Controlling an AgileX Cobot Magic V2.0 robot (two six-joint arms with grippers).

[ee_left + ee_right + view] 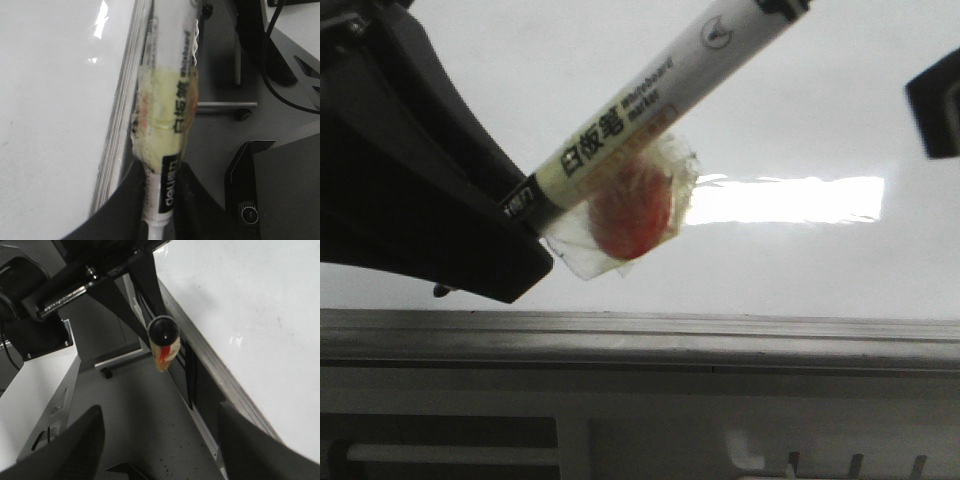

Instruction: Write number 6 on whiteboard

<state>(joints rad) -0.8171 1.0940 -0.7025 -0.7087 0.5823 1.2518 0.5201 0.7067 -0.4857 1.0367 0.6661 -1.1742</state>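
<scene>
Left gripper (159, 220) clamped on marker (650, 110), jaws closed around the barrel near its "deli" end. In the front view the marker runs out of the gripper toward 1 o'clock, crossing in front of the whiteboard (820, 110). Crumpled clear tape (620, 215) with a red blob under it is stuck on the barrel, just beyond the fingers. In the left wrist view the marker lies alongside the board's grey frame edge (122, 125); contact with the board cannot be told. Right gripper (160, 445) jaws spread wide, nothing between them, fingers dark and blurred, well apart from the marker. No 6 visible anywhere on the whiteboard; surface plain white with a bright rectangular glare (780, 198) at 3 o'clock of the tape.
</scene>
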